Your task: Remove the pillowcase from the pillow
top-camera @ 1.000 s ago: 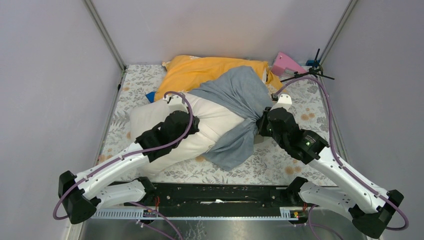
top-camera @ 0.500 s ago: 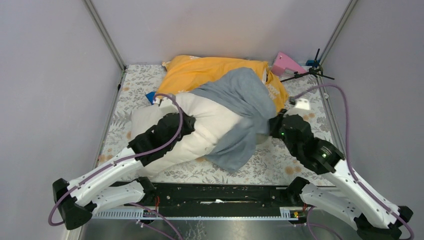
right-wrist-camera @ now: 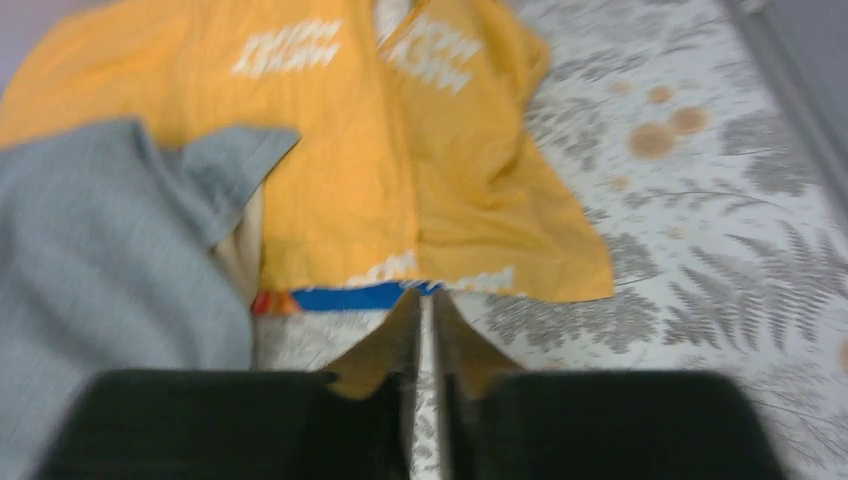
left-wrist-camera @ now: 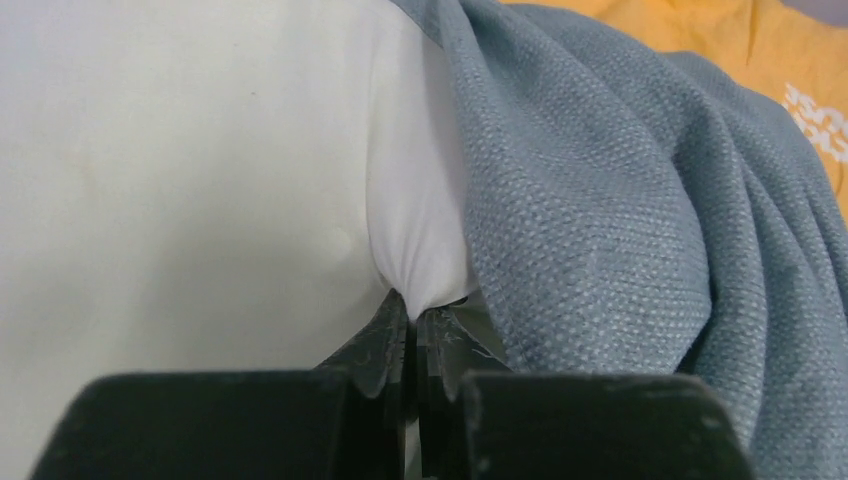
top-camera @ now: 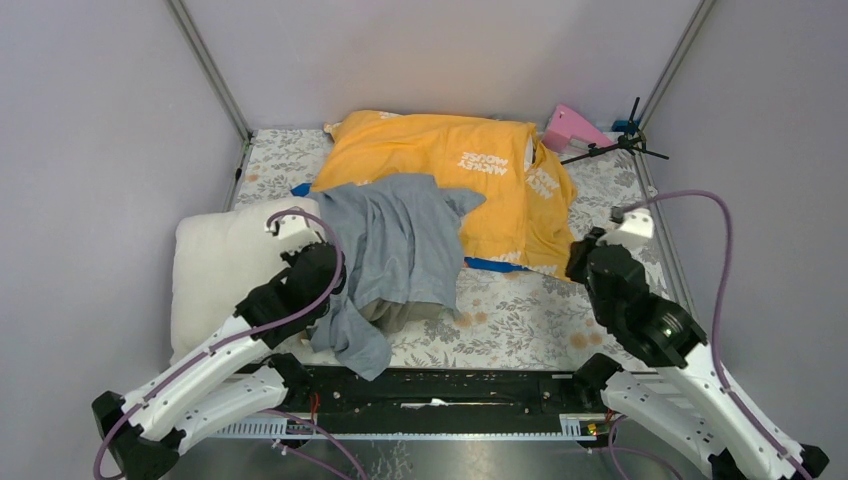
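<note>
Overhead and wrist views of the two arms at the leaf-printed surface (top-camera: pixel 520 320). The left end effector (left-wrist-camera: pixel 412 322) is gripping the pillow (top-camera: pixel 215 265): its jaws are pressing together, and a pucker of the white cover is gathering into them, just beside the hem of the pillowcase (top-camera: pixel 400 240). The pillow is lying at the left side of the surface, its left part showing bare and white, its right part sitting under the grey-blue cloth. The pillowcase is draping in loose wrinkles over that right part; one corner is reaching onto the orange case (top-camera: pixel 450 170), and a fold is hanging toward the near edge of the surface, beside the left arm. In the left wrist view the coarse grey-blue weave is lying against the right-hand jaw, but whether any of it is being caught between the jaws cannot be told. The right end effector (right-wrist-camera: pixel 428 300) is hovering at the right of the surface, well apart from both pillow and pillowcase; its jaws are standing all but closed, with only a thin slit between them, and are holding nothing. Its tips are pointing toward the near hem of the orange case, where a strip of blue fabric (right-wrist-camera: pixel 345 297) is showing beneath. The orange case, bearing white lettering (top-camera: pixel 483 160), is lying at the far middle of the surface.
</note>
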Controlling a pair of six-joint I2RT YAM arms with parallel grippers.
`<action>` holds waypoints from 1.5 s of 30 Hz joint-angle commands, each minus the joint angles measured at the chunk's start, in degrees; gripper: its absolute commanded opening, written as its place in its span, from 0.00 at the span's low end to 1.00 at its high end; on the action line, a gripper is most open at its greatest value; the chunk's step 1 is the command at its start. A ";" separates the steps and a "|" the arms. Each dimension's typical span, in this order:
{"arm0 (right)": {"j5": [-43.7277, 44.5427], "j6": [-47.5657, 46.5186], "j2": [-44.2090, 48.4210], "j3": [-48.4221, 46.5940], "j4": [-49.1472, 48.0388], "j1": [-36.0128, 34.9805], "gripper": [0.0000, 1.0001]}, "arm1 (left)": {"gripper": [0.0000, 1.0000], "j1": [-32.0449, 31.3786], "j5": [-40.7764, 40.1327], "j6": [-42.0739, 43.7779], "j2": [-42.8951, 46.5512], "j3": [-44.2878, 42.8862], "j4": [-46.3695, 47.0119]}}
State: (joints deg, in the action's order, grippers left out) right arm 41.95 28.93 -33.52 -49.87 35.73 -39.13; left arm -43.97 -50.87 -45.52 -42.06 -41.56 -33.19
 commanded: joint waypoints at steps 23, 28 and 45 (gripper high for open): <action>-53.07 -14.92 -26.42 2.00 -19.10 -11.61 1.00 | 0.00 0.03 8.35 5.88 -3.72 -3.10 12.71; -48.62 -14.60 -33.06 0.71 -24.53 -12.73 1.00 | 0.00 0.02 9.18 6.05 -3.99 -3.84 12.22; -21.67 -10.46 -28.36 2.07 -18.50 -13.07 0.00 | 0.00 0.04 3.69 3.06 1.19 -3.79 7.79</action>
State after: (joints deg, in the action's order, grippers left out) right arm 2.85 16.32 -66.74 -46.92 13.43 -52.25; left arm -43.92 -43.70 -39.97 -44.38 -42.30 -29.65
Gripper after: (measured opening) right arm 0.026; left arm 0.029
